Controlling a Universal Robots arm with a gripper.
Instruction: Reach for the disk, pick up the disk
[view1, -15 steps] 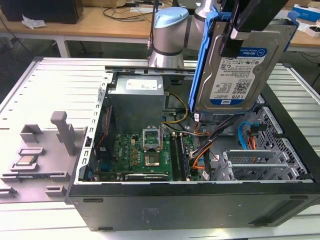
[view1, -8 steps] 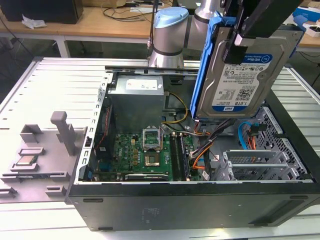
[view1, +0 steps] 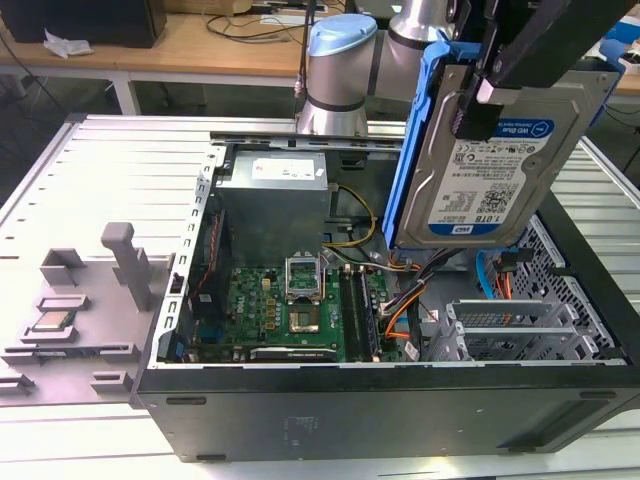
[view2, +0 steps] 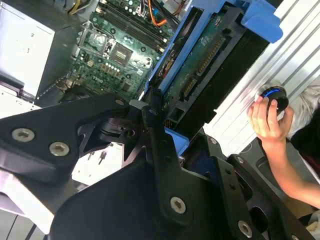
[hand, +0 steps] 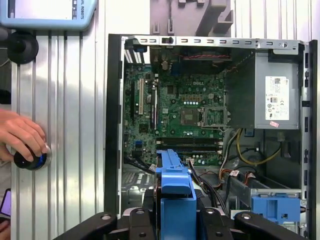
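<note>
Ribbed grey metal desk (view1: 110, 170) spreads under everything, and on it lies the open computer case (view1: 400, 400) with its side off, its motherboard (view1: 290, 305) and power supply (view1: 275, 195) exposed below me. My arm (view1: 340, 70) stands behind the case in the exterior view.

My jaws are clamped on the disk (view1: 490, 170), which hangs clear above the case toward the exterior view's right, tilted and label outward, with the blue bracket (view1: 415, 150) framing its edge. So the pick-up looks done; the drive is off its bay and touches nothing but me. In the second wrist view the disk's (view2: 205, 65) green circuit side faces the camera, and my black fingers (view2: 155, 145) pinch the drive across its broad faces.

The chief risk, as I judge it, is a slip. I grip a heavy drive by its metal body near one end, so the weight levers against the hold. If the bracket flexes or slides, the drive falls straight onto the motherboard or the orange cables (view1: 395, 325) beneath.

A second worry is the tilt: a swing could clip the case wall or the drive cage (view1: 520, 335).

A person's hand (hand: 22, 137) rests on a round knob (hand: 31, 159) on the desk beside the case, well apart from my load.
</note>
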